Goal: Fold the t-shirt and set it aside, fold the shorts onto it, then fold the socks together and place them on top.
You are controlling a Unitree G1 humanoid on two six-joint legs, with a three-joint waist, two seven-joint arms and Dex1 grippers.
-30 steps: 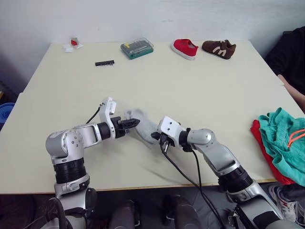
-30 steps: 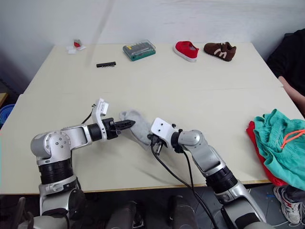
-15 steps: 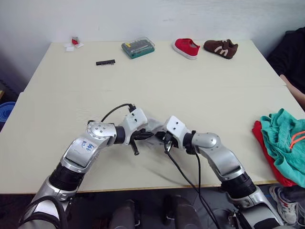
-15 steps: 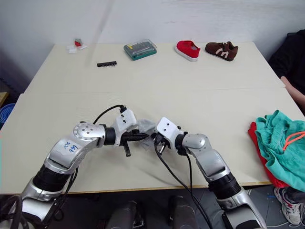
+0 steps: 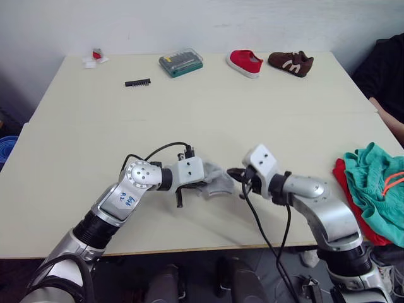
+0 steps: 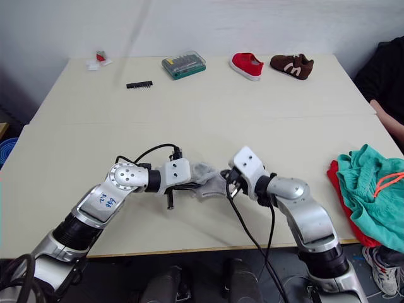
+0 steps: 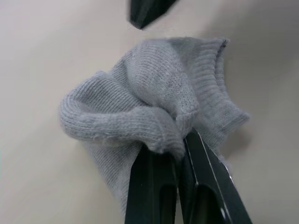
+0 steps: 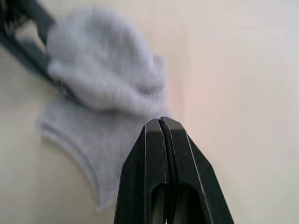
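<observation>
The grey socks (image 5: 216,185) lie bunched near the table's front middle. My left gripper (image 7: 180,140) is shut on a folded-over lump of the socks (image 7: 154,93). My right gripper (image 5: 235,173) is shut with nothing in it, its tip just to the right of the socks (image 8: 103,70) and off the cloth. The red t-shirt (image 5: 352,201) lies at the table's right edge under the teal shorts (image 5: 372,180), which are piled on it.
Along the far edge of the table (image 5: 265,120) sit a red shoe (image 5: 244,62), a brown shoe (image 5: 289,63), a green tool case (image 5: 181,63), a black strip (image 5: 137,82) and a small red-and-white item (image 5: 95,57). A person's arm (image 5: 388,120) shows at the right edge.
My left gripper swung rightwards, carrying the sock's end over into a bunch. My right gripper drew back to the right, off the socks.
</observation>
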